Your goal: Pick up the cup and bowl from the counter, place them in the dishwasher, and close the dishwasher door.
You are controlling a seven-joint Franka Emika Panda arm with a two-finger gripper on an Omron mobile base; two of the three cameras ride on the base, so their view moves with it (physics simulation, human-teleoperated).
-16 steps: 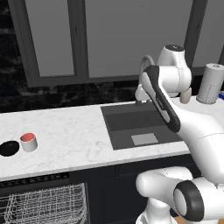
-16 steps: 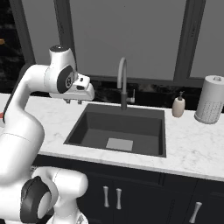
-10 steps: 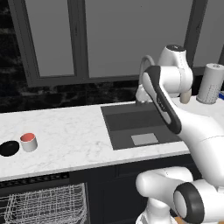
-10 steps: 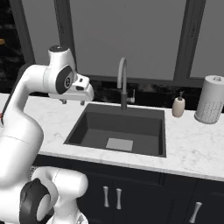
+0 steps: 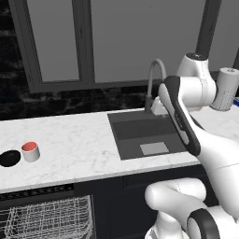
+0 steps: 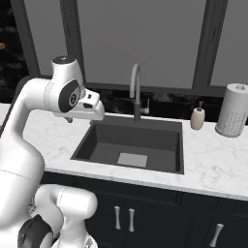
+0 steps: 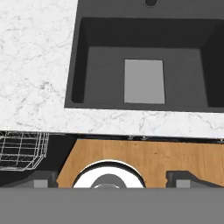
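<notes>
White marble counter under the window, dark sink sunk into it; near the far left edge in the left base view, small white cup with red inside, upright on the marble; just beside it on its left, low black bowl, whether touching or not too close to tell; both well apart from the sink. Below that stretch of counter, dishwasher open, white wire rack showing; same rack at lower left of the hand view. Arm bent high over the sink's left rim, hand pointing down; gripper released, dark fingertips wide apart, holding nothing, above sink basin and wooden floor. Curved grey faucet behind the sink; to its right, cream soap bottle, then tall white perforated cylinder on the marble.
</notes>
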